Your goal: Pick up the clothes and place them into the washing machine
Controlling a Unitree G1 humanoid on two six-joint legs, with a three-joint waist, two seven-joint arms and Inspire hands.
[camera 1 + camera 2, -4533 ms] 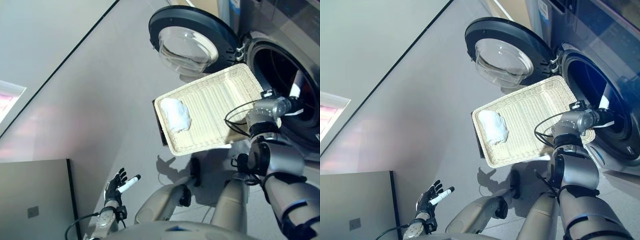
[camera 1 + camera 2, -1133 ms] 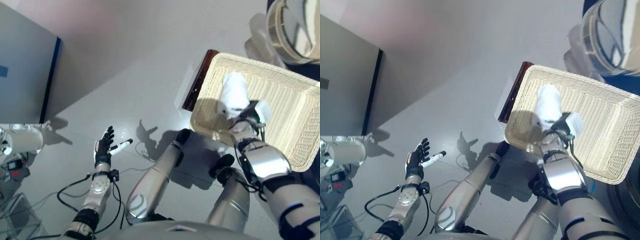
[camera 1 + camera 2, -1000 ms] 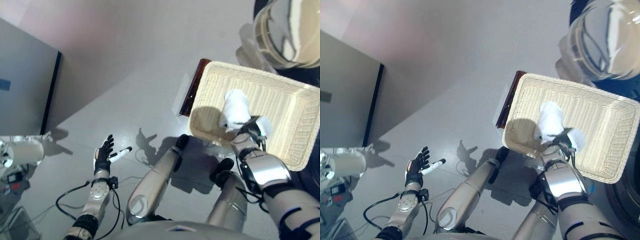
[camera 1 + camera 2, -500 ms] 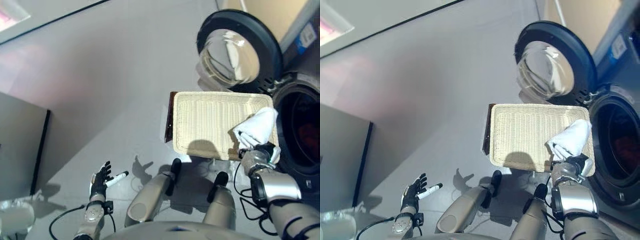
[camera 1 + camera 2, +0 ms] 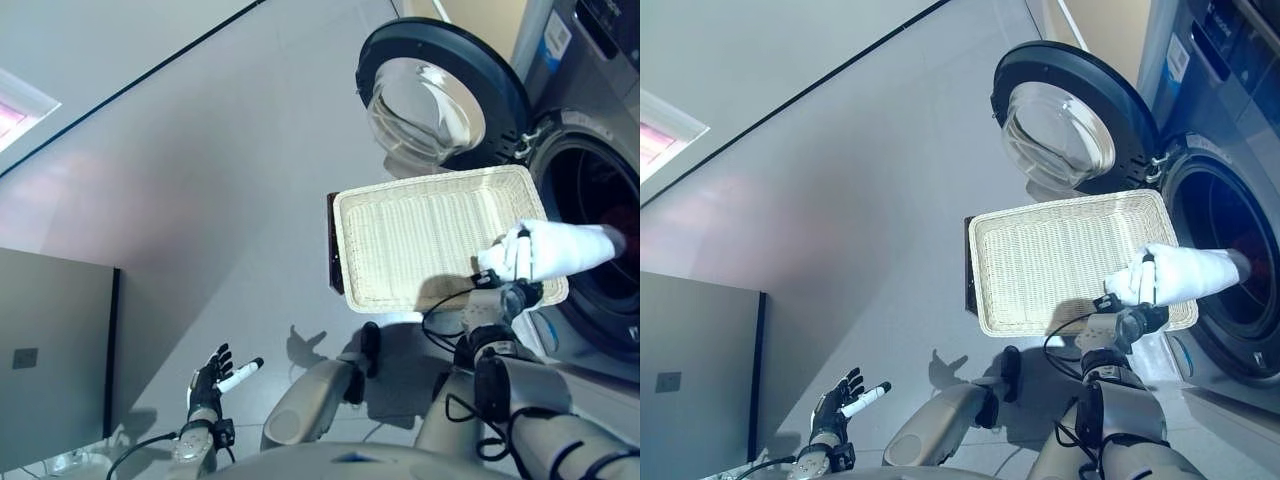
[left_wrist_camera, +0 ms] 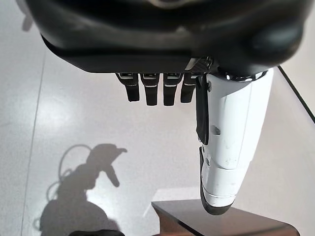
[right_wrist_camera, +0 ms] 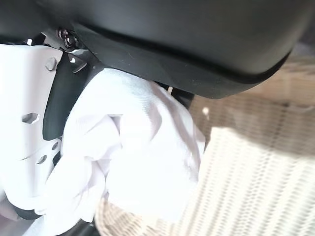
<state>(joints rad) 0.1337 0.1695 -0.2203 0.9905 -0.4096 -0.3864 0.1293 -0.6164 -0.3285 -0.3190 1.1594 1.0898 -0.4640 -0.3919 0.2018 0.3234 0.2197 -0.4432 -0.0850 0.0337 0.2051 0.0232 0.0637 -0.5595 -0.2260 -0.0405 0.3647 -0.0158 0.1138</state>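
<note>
At the far left we see the left hand high above the floor, its fingers released and holding nothing. Further right stands the wicker basket, now without any cloth inside, and behind it the round door of the washing machine is swung open. At the right, the right hand has its fingers clenched around a white garment, which stretches from the basket's edge toward the dark drum opening. We judge this as the carrying step. Next, the hand should push the garment fully inside the drum and then release it.
</note>
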